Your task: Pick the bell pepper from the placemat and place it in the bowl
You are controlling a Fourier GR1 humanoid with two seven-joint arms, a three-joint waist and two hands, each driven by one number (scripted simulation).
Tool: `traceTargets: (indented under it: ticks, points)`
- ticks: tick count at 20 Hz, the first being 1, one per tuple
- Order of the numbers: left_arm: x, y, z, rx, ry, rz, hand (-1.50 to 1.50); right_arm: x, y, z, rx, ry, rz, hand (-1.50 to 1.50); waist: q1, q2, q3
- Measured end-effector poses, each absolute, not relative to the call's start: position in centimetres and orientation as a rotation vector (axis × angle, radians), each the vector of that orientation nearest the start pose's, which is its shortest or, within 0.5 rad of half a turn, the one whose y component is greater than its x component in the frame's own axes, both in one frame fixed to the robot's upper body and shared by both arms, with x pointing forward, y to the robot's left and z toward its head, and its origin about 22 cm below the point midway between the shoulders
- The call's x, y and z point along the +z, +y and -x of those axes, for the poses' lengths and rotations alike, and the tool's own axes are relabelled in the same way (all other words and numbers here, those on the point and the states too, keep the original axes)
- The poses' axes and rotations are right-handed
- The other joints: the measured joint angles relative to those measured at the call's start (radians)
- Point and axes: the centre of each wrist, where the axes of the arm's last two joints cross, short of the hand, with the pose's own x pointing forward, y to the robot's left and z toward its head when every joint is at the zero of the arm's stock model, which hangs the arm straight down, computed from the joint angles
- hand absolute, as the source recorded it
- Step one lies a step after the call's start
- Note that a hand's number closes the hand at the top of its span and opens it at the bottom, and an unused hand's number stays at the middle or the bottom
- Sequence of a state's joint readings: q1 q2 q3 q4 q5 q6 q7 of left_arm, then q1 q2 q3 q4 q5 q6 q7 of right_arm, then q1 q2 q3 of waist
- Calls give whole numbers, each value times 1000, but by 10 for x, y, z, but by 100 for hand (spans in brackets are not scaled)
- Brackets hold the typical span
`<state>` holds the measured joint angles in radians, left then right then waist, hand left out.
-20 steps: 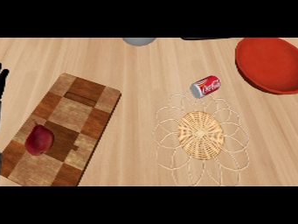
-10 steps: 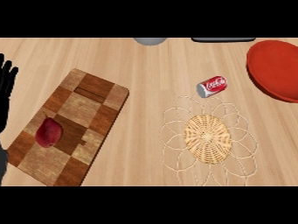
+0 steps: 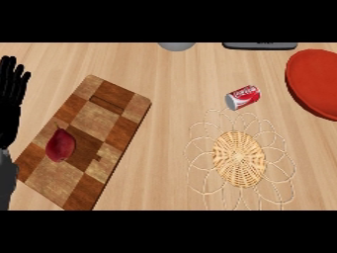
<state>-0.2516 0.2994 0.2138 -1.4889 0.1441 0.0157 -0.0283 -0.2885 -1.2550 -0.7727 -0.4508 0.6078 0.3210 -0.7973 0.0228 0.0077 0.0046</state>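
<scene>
We are seeing a dark red bell pepper point(image 3: 60, 146) lying on a checkered brown-and-tan wooden placemat point(image 3: 98, 129) — a deep red-orange round bowl point(image 3: 324, 84), a red soda can with white lettering point(image 3: 241, 97), a pale straw woven trivet with looped edges point(image 3: 238, 158), and our black left hand point(image 3: 2, 108) showing.

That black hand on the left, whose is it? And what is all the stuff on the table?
It belongs to a robot. The picture is taken from the robot's head, looking down at a wooden counter. The left hand is open with fingers up, resting at the edge and holding nothing. The other hand is out of sight. Beside it lies a checkered wooden board with a dark red bell pepper on it. Further right are a woven wicker mat, a red soda can on its side, and a red bowl.
</scene>
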Motion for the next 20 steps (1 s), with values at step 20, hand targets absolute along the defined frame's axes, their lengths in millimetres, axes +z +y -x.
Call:
traceTargets:
  ticks: [20]
  points:
    - [86, 320, -309, 4, -1800, -202, 0, 255, -566, -297, 689, -1405, 849, 150, 18, 2, -4]
